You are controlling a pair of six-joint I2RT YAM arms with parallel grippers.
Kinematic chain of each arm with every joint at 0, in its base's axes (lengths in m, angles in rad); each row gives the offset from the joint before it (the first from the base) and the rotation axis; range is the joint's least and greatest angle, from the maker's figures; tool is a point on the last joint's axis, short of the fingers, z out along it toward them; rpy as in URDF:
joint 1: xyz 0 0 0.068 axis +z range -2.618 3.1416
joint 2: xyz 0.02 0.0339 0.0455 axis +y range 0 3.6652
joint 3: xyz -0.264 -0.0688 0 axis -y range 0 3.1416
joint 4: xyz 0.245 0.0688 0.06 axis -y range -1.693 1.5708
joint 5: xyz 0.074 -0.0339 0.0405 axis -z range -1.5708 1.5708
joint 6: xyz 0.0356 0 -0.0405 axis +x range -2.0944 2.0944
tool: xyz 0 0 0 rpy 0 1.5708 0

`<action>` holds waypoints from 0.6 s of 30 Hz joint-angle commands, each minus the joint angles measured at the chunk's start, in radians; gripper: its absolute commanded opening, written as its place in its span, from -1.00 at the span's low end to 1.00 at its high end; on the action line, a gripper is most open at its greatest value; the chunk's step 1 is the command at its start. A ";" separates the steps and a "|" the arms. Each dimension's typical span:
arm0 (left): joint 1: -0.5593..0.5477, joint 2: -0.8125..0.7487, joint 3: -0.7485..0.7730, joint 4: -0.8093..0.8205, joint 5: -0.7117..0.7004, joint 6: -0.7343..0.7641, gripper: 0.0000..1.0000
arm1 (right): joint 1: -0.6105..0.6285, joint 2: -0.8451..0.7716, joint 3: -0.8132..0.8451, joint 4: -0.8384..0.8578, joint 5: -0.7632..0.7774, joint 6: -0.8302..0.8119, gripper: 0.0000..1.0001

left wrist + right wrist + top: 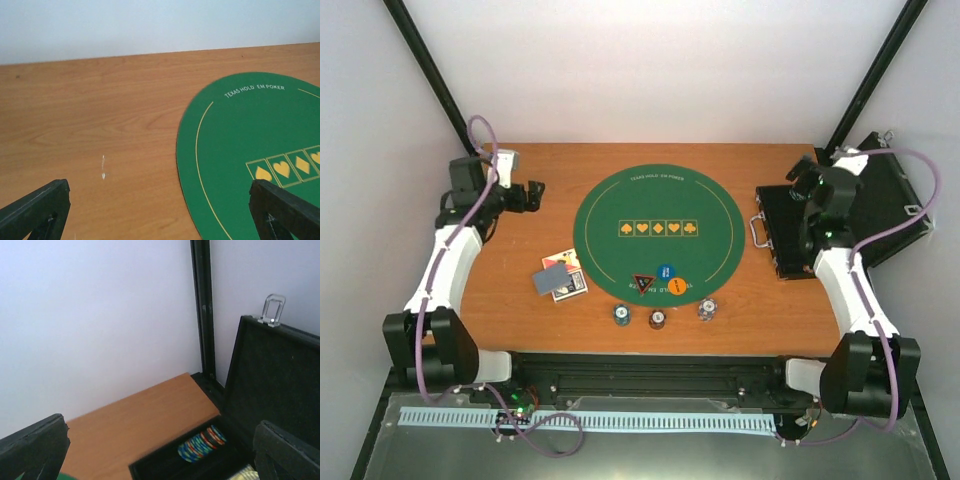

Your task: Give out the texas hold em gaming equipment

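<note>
Table point(520, 320): wooden, with a green mat point(660, 200) at its centre.
Left gripper point(534, 192): jaws apart, empty, over bare wood.
Cards point(558, 277): just left of the mat, probably waiting to be dealt.
Marker point(642, 284), blue disc point(666, 271), orange disc point(678, 286): on the mat's near edge.
Chips point(658, 319): three stacks just off the mat.
Case point(785, 230): open, more chips inside.
Right gripper point(160, 450): jaws apart, empty, above the case, likely placed to fetch chips.

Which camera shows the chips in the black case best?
The right wrist view: the row of chips sits close up in the open black case. From the top, only a few of the chips show. The left wrist view misses the case.
</note>
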 commanded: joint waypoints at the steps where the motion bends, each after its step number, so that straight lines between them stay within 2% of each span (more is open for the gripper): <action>1: 0.096 -0.042 0.141 -0.441 0.186 0.040 1.00 | -0.054 0.021 0.118 -0.380 -0.145 0.187 1.00; 3: 0.118 -0.084 0.158 -0.490 0.164 0.068 1.00 | -0.035 0.006 0.120 -0.377 -0.302 0.204 1.00; 4: 0.120 -0.106 0.158 -0.507 0.141 0.082 1.00 | 0.012 0.013 0.136 -0.400 -0.331 0.193 1.00; 8: 0.124 -0.162 0.164 -0.596 0.099 0.136 1.00 | 0.365 0.070 0.215 -0.542 -0.160 0.086 1.00; 12: 0.124 -0.169 0.174 -0.696 0.116 0.194 1.00 | 0.701 0.140 0.242 -0.618 -0.008 0.123 1.00; 15: 0.123 -0.179 0.167 -0.731 0.100 0.220 1.00 | 0.892 0.244 0.303 -0.699 0.077 0.186 0.94; 18: 0.124 -0.204 0.154 -0.732 0.086 0.234 1.00 | 1.007 0.365 0.355 -0.772 0.097 0.265 0.79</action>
